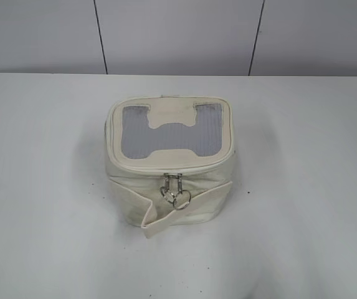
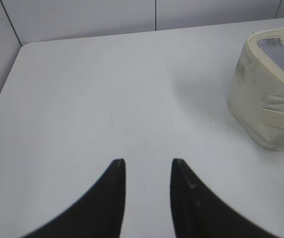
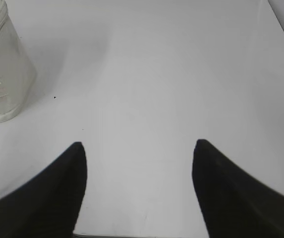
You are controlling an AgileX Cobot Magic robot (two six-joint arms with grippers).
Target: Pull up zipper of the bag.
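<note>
The cream-white boxy bag [image 1: 169, 165] stands mid-table, its top cream with a grey H-shaped mesh panel. The zipper track [image 1: 138, 168] runs round the lid rim; two silver pulls with ring tabs [image 1: 175, 190] hang together at the front middle, above the fabric flap [image 1: 166, 218]. The bag shows at the right edge of the left wrist view [image 2: 268, 94] and at the left edge of the right wrist view [image 3: 3, 69]. My left gripper [image 2: 147, 162] is open and empty over bare table, left of the bag. My right gripper [image 3: 139, 144] is open wide and empty, right of the bag. Neither gripper shows in the exterior view.
The white table [image 1: 41, 187] ends at a grey panelled wall [image 1: 178, 37] behind the bag. The table's left edge and rounded far corner [image 2: 23, 47] show in the left wrist view, its right edge [image 3: 280, 25] in the right wrist view.
</note>
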